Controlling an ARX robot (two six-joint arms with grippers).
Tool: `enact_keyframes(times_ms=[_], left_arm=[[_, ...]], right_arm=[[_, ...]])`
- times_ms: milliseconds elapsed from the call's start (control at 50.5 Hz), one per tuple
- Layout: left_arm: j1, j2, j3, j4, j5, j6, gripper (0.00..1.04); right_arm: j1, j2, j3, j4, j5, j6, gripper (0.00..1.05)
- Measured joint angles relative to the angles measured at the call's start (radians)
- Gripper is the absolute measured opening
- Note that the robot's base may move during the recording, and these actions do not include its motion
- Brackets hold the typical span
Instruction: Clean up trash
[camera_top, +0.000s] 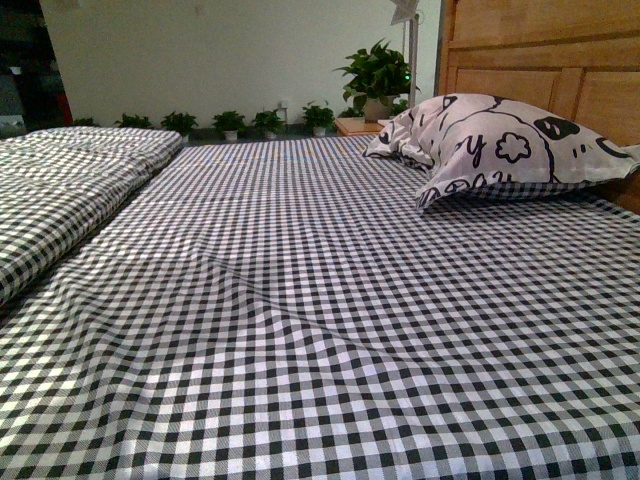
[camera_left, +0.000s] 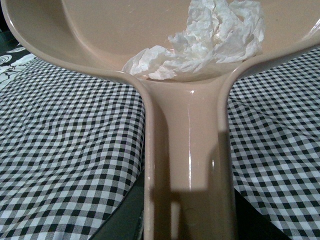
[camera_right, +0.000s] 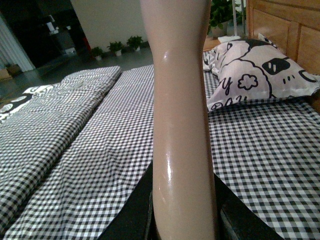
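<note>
Trash sits in dustpan, white crumpled wad at back of pan, near where handle starts. My left gripper holds dustpan handle tight. My right gripper grips brush handle tight too. Bed sheet looks free of paper in front view, pillow lies far right. I think next job is dumping. I keep pan level, move slow, so wad does not roll out
</note>
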Motion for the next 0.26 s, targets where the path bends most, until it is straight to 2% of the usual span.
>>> enact_keyframes(times_ms=[257], left_arm=[[0.0, 0.0, 0.0, 0.0, 0.0, -0.001, 0.24]], right_arm=[[0.0, 0.0, 0.0, 0.0, 0.0, 0.0, 0.2]])
